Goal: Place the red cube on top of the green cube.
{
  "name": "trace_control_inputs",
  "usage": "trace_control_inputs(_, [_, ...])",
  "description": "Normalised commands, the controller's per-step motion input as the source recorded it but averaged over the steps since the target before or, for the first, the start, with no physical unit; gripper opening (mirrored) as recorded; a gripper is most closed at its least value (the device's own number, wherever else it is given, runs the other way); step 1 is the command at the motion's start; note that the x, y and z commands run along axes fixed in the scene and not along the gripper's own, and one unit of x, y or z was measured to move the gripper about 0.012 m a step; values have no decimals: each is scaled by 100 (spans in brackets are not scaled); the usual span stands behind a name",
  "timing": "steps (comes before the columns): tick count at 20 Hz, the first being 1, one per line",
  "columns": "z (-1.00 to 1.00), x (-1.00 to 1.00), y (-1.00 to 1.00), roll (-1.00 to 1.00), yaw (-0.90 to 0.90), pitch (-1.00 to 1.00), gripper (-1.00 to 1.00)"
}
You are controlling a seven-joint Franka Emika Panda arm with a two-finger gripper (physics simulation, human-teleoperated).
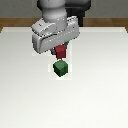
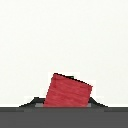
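A small dark-red cube (image 1: pixel 60 51) hangs in the air under my gripper (image 1: pixel 60 52), whose fingers are shut on it. Straight below in the exterior view, the dark-green cube (image 1: pixel 61 68) rests on the white table, with a small gap between the two blocks. In the wrist view the red cube (image 2: pixel 66 91) fills the lower middle, slightly tilted, with dark finger parts at its sides. Only a thin sliver of the green cube is visible there.
The white table (image 1: pixel 100 90) stretches around the cubes, with a wooden floor strip (image 1: pixel 15 22) beyond its far edge. The robot's grey-white hand and arm (image 1: pixel 54 30) loom over the cubes.
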Motion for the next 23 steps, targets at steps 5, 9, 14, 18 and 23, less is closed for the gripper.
trace_control_inputs(5, [-60, 0, 0, 0, 0, 0, -100])
trace_control_inputs(9, [0, 0, 0, 0, 0, 0, 100])
trace_control_inputs(14, [0, 0, 0, 0, 0, 0, 100])
trace_control_inputs(18, [0, 0, 0, 0, 0, 0, 100])
trace_control_inputs(23, [0, 0, 0, 0, 0, 0, 100])
